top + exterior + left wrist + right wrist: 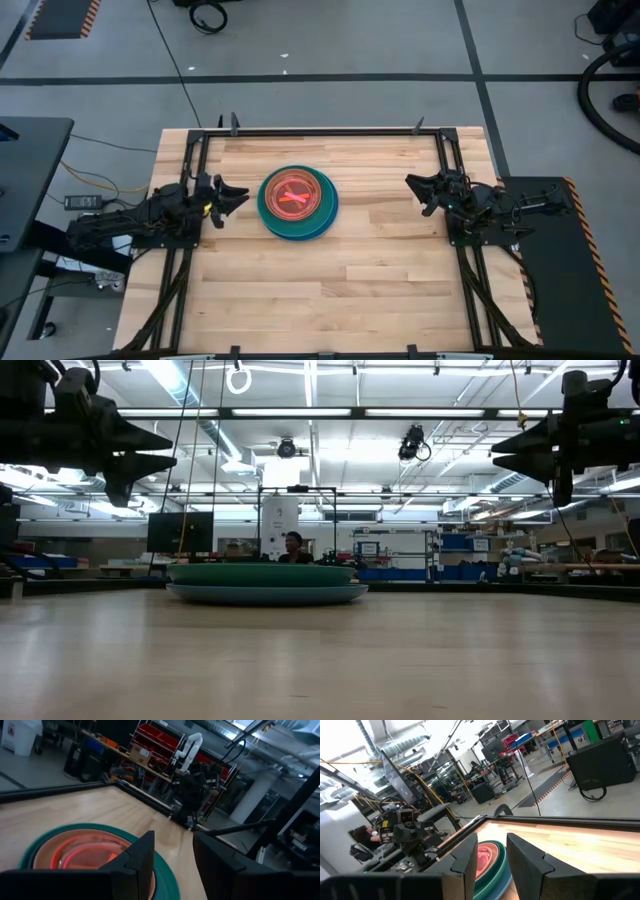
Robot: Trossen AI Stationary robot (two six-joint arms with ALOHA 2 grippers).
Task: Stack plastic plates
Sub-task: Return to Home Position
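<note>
Table front: the pale wooden table [330,290] shows bare boards across the near side in the low view. No plate lies loose on it in any view.
Stack: the round plastic plates [298,203] sit as one nested pile at the middle of the table, between the two arms.
Bottom layer: a wide blue plastic plate [266,593] rests flat on the wood, with its rim showing under the rest.
Next layer: a teal plastic plate [262,573] sits level inside the blue one.
Top layers: a translucent orange-red plastic plate [293,195] lies uppermost. In the left wrist view paler tan and orange rings show around it. I cannot count how many plates lie between it and the teal one.
Left side: the left gripper [238,195] hangs above the table just left of the pile and does not touch it. Its jaws are partly open and hold nothing.
Right side: the right gripper [415,193] hangs well apart from the pile on the right. Its jaws are also partly open and empty.
Done: the stacking looks finished to me, since every plate in view is in the one pile and the pile sits level.
Left to do: most likely only moving both arms to their rest poses, with no plate left to fetch.
Room beyond: a person [293,546] shows far behind the pile, well away from the table.
</note>
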